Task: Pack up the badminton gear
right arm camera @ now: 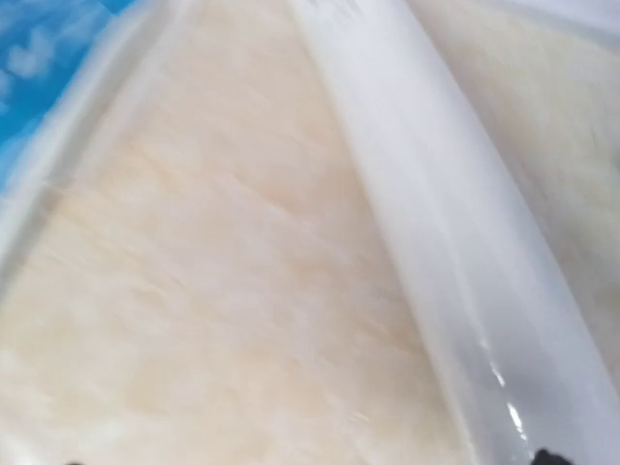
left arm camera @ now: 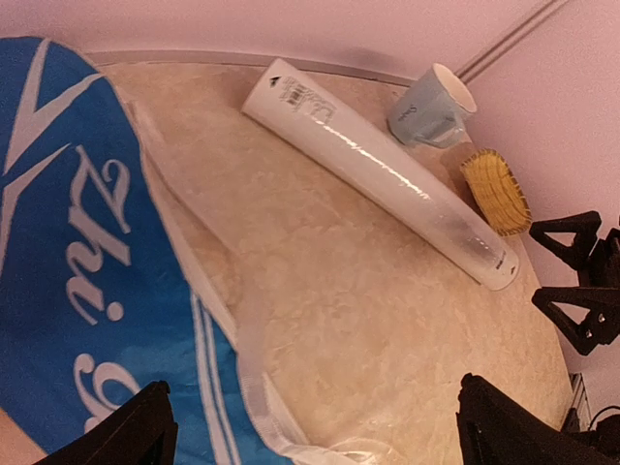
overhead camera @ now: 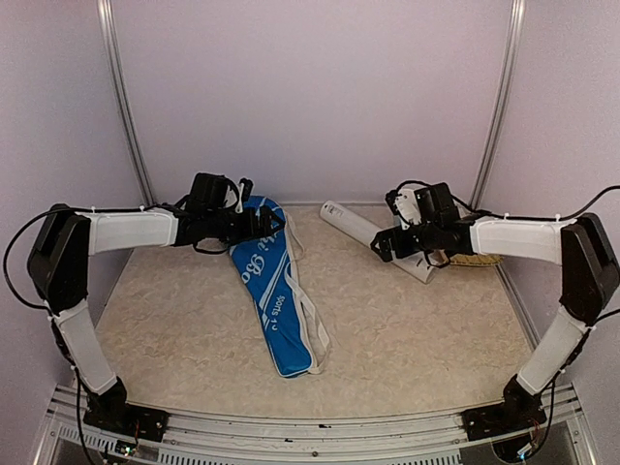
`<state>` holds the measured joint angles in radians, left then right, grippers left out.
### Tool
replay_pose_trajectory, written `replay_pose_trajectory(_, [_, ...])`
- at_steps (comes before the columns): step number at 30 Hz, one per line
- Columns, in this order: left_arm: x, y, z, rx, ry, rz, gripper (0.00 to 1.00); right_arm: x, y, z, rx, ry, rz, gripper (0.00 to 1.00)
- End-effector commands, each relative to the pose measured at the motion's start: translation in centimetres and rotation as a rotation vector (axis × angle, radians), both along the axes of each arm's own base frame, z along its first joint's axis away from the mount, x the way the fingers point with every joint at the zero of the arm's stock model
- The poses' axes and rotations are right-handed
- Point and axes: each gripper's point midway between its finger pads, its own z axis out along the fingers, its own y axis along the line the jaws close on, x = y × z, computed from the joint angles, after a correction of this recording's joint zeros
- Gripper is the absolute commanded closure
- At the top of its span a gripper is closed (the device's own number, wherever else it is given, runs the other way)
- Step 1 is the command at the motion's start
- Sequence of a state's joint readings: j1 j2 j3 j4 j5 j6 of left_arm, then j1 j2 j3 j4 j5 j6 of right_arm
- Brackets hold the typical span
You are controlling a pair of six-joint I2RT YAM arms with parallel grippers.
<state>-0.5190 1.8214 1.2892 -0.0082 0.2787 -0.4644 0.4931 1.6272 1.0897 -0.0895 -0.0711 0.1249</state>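
Cover: blue cover (overhead camera: 274, 291) flat on the table (overhead camera: 407, 349), narrow end nearest.
Left gripper (overhead camera: 263, 225): over the cover's wide far end, fingers spread wide, empty.
Tube: white tube (overhead camera: 363, 232) lies right of the cover, apart from it.
Right gripper (overhead camera: 380, 244): right of the cover, by the tube's near end, fingers apart, empty.
Brush (left arm camera: 496, 191), mug (left arm camera: 431, 107): behind the tube, farthest from the cover.

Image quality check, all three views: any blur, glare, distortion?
Right wrist: whole frame smeared, likely motion blur; tube carries a small highlight low down. Left wrist: sharp, a glare streak along the tube, which looks slightly bowed by the wide lens. Top: soft even light, faint shadows, cover lettering only partly legible.
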Motion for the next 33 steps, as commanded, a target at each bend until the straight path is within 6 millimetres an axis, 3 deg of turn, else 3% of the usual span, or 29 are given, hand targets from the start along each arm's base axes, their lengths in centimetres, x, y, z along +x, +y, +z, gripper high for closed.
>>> replay_pose_trajectory(1, [0.3, 4.1, -1.2, 0.006, 0.013, 0.084, 0.01, 1.6, -1.7, -4.2, -0.133, 0.093, 0.009, 0.00])
replay_pose_trajectory(9, [-1.3, 5.7, -3.8, 0.074, 0.031, 0.097, 0.01, 6.9, -5.8, -4.7, -0.171, 0.116, -0.042, 0.00])
replay_pose_trajectory(15, [-1.3, 6.7, -3.9, 0.097, 0.025, 0.122, 0.01, 7.6, -5.3, -7.0, -0.060, 0.269, 0.056, 0.00])
replay_pose_trajectory(18, [-1.1, 7.2, -3.9, 0.097, 0.028, 0.141, 0.01, 6.2, -3.8, -9.5, 0.014, 0.394, 0.119, 0.00])
replay_pose_trajectory(21, [-1.3, 7.8, -3.9, 0.103, 0.030, 0.157, 0.01, 4.5, -1.8, -10.3, 0.145, 0.467, 0.183, 0.00])
replay_pose_trajectory(25, [-1.7, 9.0, -4.5, 0.130, 0.036, 0.191, 0.01, 1.7, 1.3, -8.3, 0.311, 0.489, 0.256, 0.00])
replay_pose_trajectory(28, [-1.9, 9.6, -5.3, 0.133, 0.052, 0.211, 0.01, -0.7, 4.9, -6.3, 0.405, 0.490, 0.330, 0.00])
replay_pose_trajectory(33, [-1.9, 9.8, -6.1, 0.126, 0.070, 0.227, 0.01, -4.1, 10.6, -7.4, 0.408, 0.536, 0.414, 0.00])
